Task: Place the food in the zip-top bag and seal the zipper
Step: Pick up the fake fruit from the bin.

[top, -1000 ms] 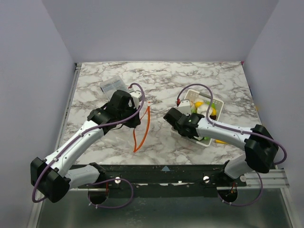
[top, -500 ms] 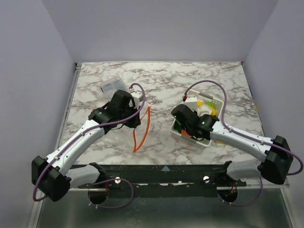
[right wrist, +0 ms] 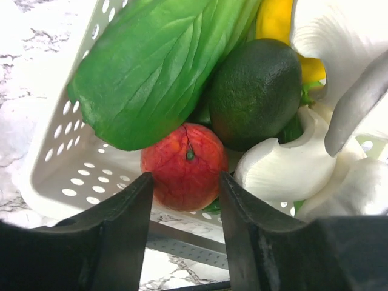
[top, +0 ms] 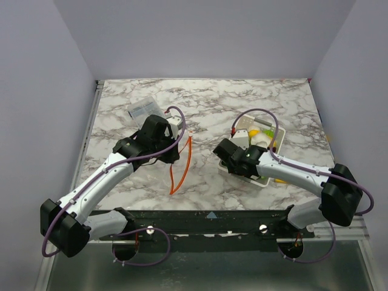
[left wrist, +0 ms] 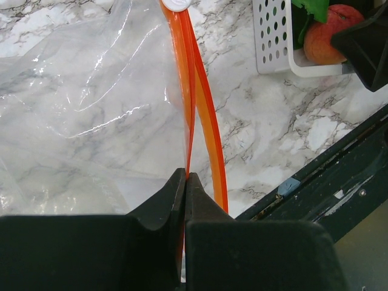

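Right gripper, fingers apart, frames a glossy red-orange fruit in the white basket, green leaf at twelve o'clock; left gripper pinches the zipper.

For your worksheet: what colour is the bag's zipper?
The zipper is orange-red; left wrist view shows it best.

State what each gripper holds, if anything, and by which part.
Left gripper pinches the zip-top bag by its orange zipper strip. Right gripper is open around the red-orange fruit, holding nothing.
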